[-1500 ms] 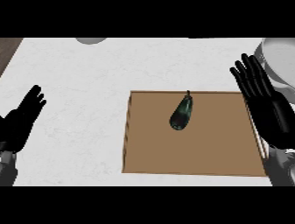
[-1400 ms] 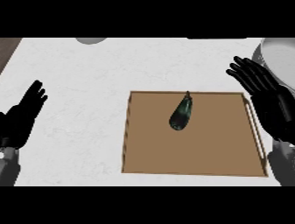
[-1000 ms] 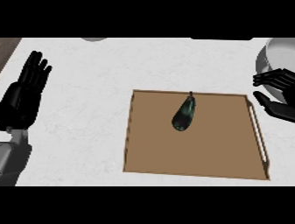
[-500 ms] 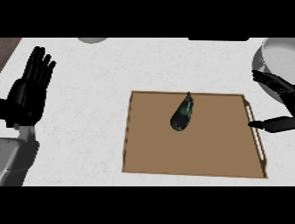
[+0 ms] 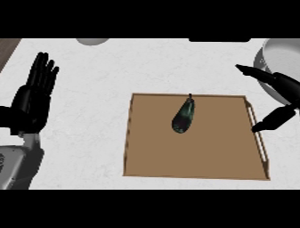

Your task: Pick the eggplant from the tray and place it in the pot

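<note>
You had the dark, glossy, tapered eggplant (image 5: 184,116) lying untouched in the upper middle of the flat brown wooden tray (image 5: 192,171), its stem end pointing away from the robot and tilted slightly to the right. Your black right hand (image 5: 298,94) hung at the tray's right rim, in front of the large round grey pot (image 5: 290,55) and well apart from the eggplant. Its fingers (image 5: 261,75) were stretched out and spread wide from the thumb (image 5: 273,119), holding nothing. I judge that gap was meant to take the eggplant across its narrow width, with the pot close by for a short carry. Your black left hand (image 5: 32,98) rested open, fingers straight up, over the white marbled counter (image 5: 86,75) at the left, clear of the tray so it would not hinder the reach. The grasp had not yet begun.
</note>
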